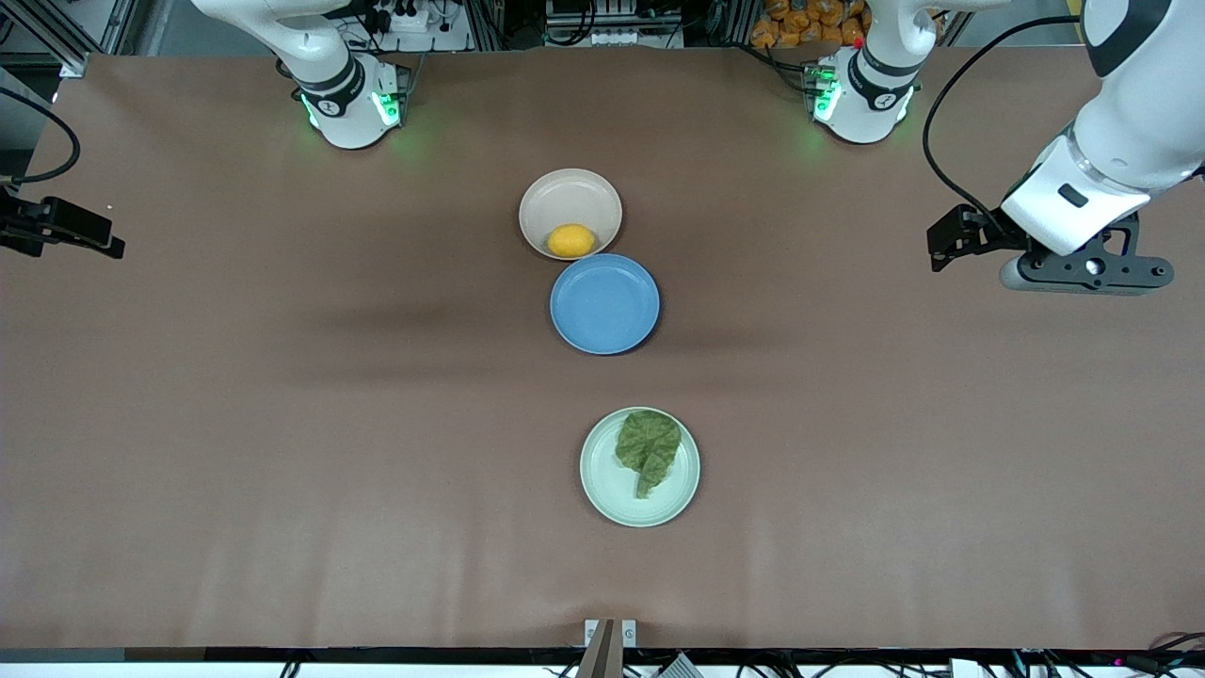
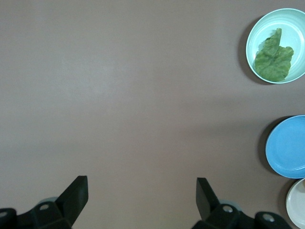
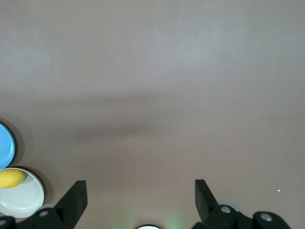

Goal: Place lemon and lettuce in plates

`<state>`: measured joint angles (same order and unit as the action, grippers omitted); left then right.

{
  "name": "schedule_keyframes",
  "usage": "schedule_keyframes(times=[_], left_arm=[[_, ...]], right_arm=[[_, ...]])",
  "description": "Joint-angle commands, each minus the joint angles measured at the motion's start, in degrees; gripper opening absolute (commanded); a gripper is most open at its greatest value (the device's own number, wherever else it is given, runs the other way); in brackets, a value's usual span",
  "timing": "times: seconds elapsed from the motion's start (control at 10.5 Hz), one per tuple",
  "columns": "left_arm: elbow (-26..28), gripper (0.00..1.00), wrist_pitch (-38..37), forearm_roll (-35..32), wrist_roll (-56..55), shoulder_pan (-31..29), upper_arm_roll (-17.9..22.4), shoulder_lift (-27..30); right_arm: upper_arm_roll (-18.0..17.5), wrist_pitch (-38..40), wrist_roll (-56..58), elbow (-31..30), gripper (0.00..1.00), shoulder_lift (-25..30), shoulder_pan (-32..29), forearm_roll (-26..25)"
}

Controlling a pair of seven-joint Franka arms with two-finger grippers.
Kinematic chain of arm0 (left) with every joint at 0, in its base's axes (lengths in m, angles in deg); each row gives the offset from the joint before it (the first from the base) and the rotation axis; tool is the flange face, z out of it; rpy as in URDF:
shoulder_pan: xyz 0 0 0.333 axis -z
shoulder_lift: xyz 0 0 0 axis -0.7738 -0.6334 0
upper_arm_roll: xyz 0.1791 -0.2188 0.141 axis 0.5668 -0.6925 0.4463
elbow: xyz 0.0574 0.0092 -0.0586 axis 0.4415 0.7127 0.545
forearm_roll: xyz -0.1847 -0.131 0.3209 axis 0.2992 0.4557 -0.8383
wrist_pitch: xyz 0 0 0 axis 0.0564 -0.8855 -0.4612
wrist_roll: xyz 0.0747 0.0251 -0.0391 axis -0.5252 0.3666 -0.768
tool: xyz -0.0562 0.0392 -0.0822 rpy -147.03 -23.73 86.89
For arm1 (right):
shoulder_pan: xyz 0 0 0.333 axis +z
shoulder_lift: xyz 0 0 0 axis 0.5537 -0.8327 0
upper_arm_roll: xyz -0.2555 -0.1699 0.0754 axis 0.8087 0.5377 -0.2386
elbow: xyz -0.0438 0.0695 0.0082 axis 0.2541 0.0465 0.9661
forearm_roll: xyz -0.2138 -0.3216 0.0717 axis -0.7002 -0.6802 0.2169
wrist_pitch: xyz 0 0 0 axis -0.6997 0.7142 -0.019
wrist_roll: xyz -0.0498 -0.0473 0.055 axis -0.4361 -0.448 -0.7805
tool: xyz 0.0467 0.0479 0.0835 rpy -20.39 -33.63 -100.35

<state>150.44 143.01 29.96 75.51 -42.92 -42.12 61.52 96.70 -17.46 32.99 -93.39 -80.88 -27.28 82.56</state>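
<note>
At frame centre we see the lemon [image 1: 570, 241] in the beige plate [image 1: 569, 197] and, lower, the lettuce [image 1: 647, 448] on the mint plate [image 1: 608, 485], a blue plate [image 1: 604, 303] between. Both arms wait: the left gripper [image 2: 142, 198] at right edge, the right gripper [image 3: 141, 199] at left edge, jaws spread, empty.

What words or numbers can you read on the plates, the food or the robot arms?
None can be read.
Beige plate with the lemon: no writing.
Blue plate: no writing.
Green plate with the lettuce: no writing.
Left gripper and right gripper, both open over bare table: no labels.
Small marks on the arm bases are too small to read.
</note>
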Motion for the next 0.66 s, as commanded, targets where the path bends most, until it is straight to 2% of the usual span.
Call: schedule_keyframes(times=[0.0, 0.57], left_arm=[[-0.6, 1.00, -1.3, 1.4, 1.9, -0.3, 0.1, 0.7], [-0.7, 1.00, -1.8, 1.5, 2.0, -0.7, 0.3, 0.6]], right_arm=[[-0.7, -0.4, 1.2, -0.5, 1.00, 0.6, -0.6, -0.4], [-0.7, -0.4, 1.2, -0.5, 1.00, 0.6, -0.5, -0.4]])
